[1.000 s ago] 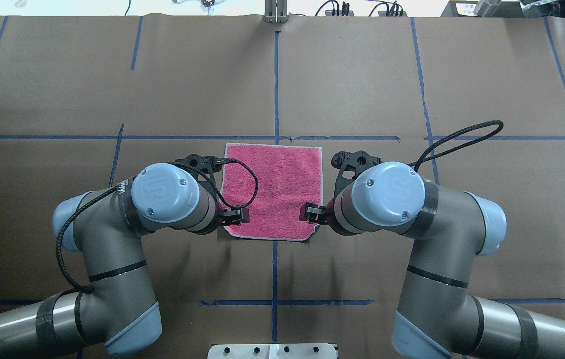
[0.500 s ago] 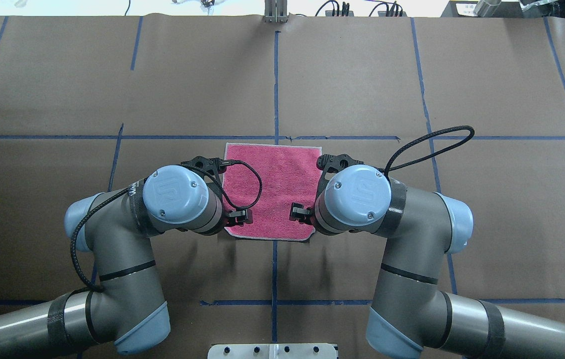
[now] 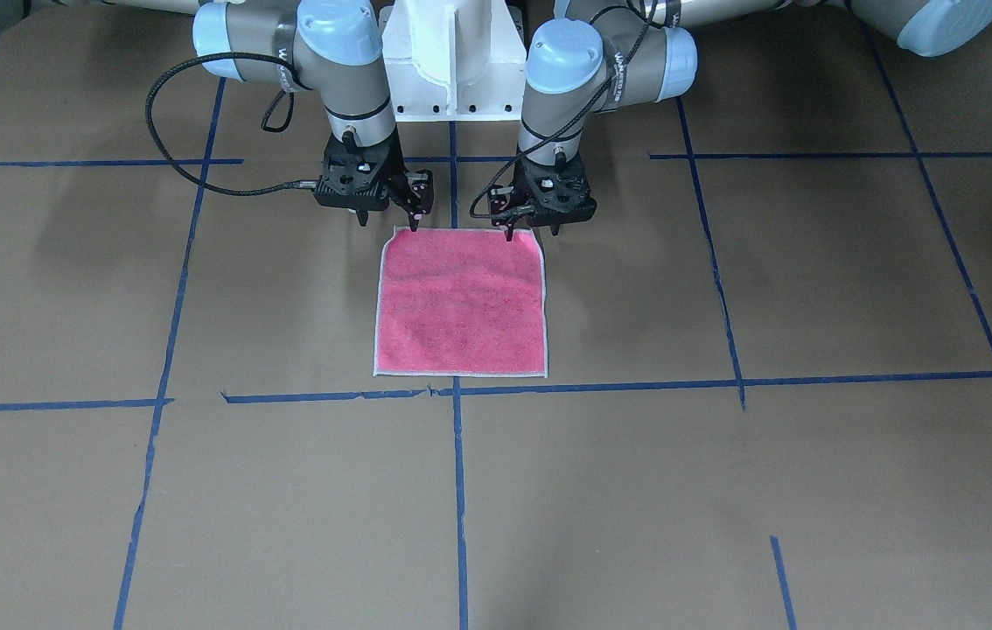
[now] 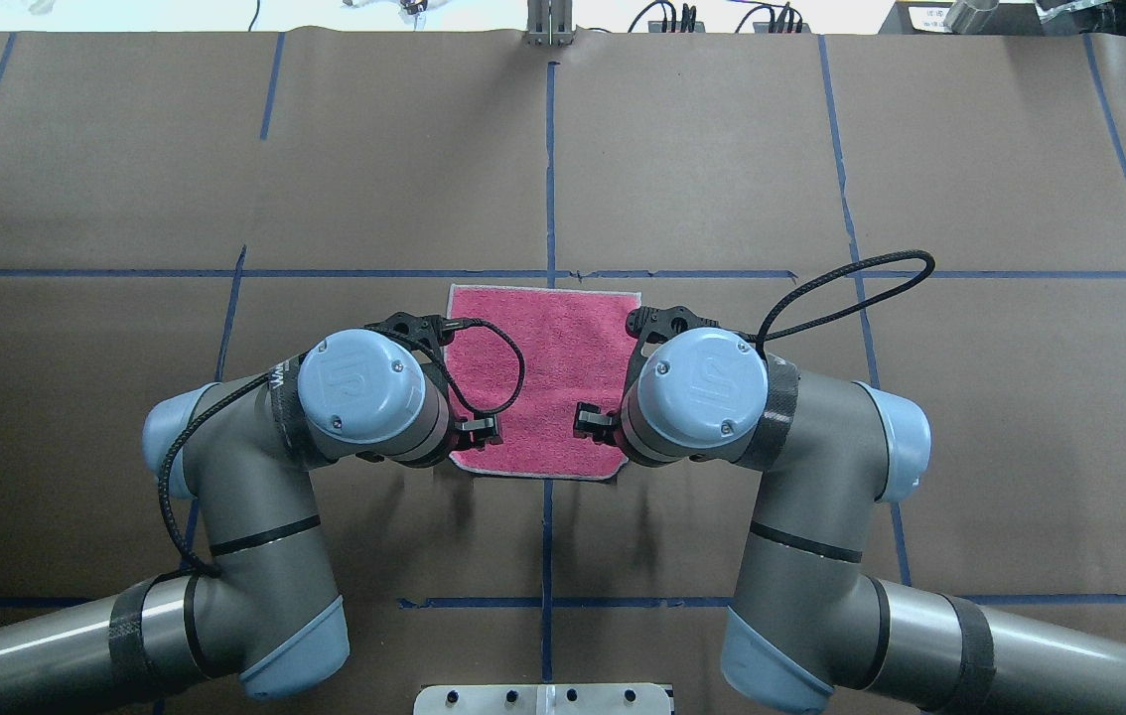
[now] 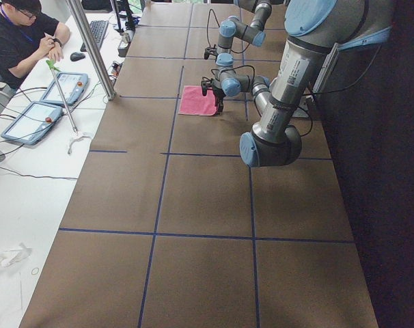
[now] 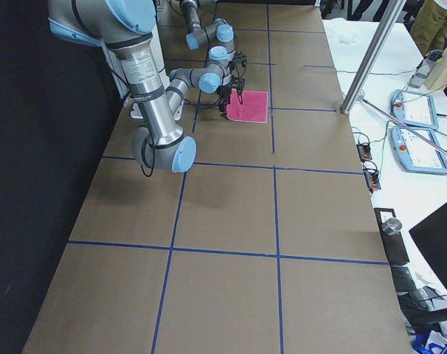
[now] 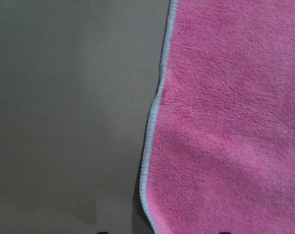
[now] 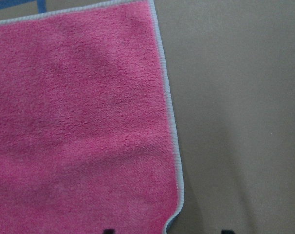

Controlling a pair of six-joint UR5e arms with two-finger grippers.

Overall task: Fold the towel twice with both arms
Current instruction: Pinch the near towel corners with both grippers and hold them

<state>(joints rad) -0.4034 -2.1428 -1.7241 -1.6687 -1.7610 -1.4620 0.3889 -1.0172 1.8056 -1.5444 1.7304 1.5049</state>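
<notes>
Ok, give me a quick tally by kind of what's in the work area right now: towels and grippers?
towel: 1, lying flat with the pink face up
grippers: 2, left gripper and right gripper, both open over the towel's robot-side corners
total: 3

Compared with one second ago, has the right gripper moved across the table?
Yes. In the overhead view the right gripper has shifted inward, toward the central blue tape line, from the right edge of the towel to farther over its pink face.
</notes>
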